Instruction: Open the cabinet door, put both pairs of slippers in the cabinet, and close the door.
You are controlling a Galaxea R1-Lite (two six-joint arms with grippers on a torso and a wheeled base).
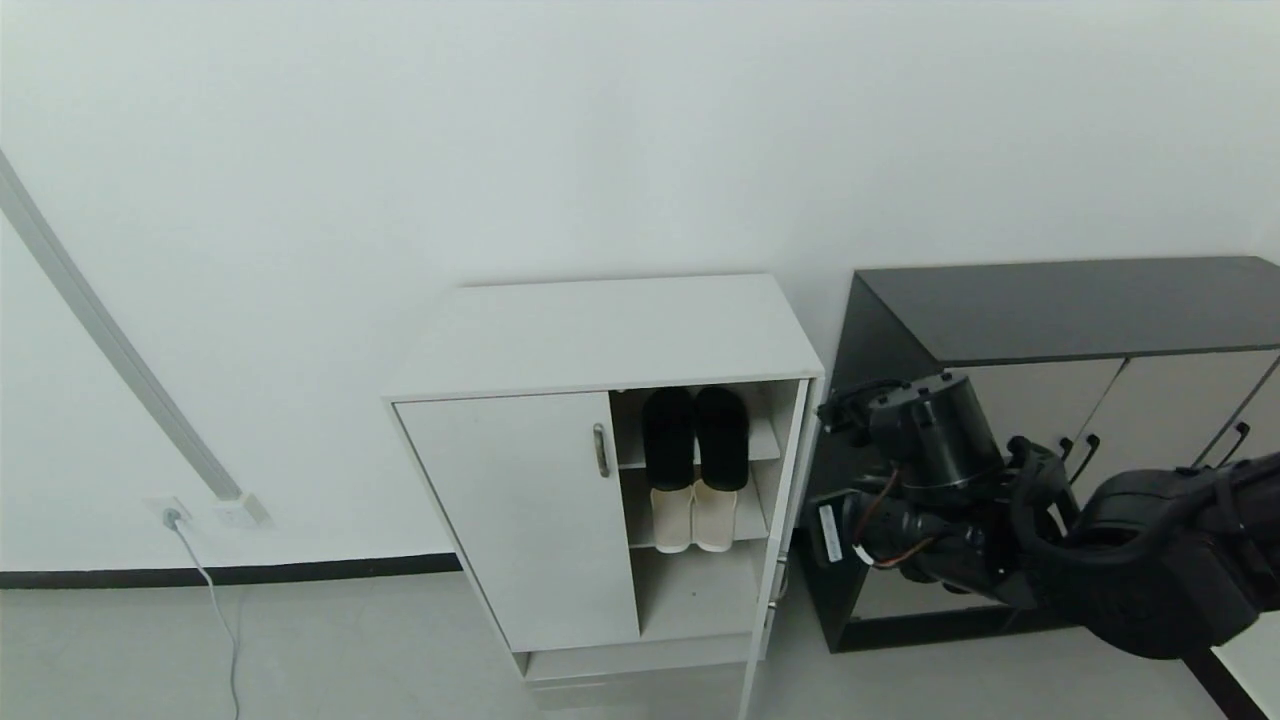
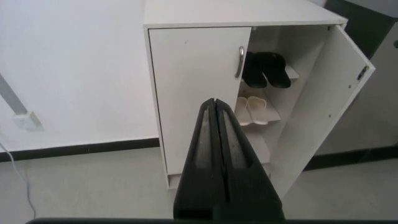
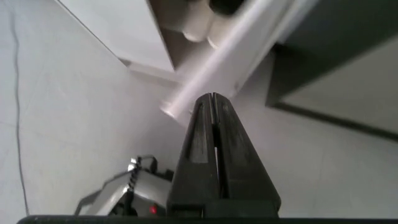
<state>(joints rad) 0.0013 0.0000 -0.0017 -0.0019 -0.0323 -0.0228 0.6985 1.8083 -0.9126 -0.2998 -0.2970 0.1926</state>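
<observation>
Slippers of both pairs lie inside the cabinet [image 1: 600, 335]: the black slippers [image 1: 695, 435] on the upper shelf and the white slippers [image 1: 692, 515] on the shelf below, side by side. The left door [image 1: 520, 520] is shut, while the right door [image 2: 323, 106] stands swung wide, so the step in hand appears to be closing it. To do that well, the robot should press on the door's outer face near its free edge, far from the hinge. It should follow the arc of the swing rather than push straight, easing off as the door meets the frame so it does not bounce back. The slippers do not seem to stick out past the shelf fronts, so nothing looks likely to block the door. The right arm sits in the gap between the open door and the dark sideboard [image 1: 1060, 310], which leaves little room to sweep. The right gripper [image 3: 213, 98] has its fingers pressed together and carries nothing. Its tip sits just beside the open door's lower free edge, though whether it touches cannot be told. The left gripper [image 2: 214, 102] is likewise closed and empty, held well back from the cabinet and facing the left door.
</observation>
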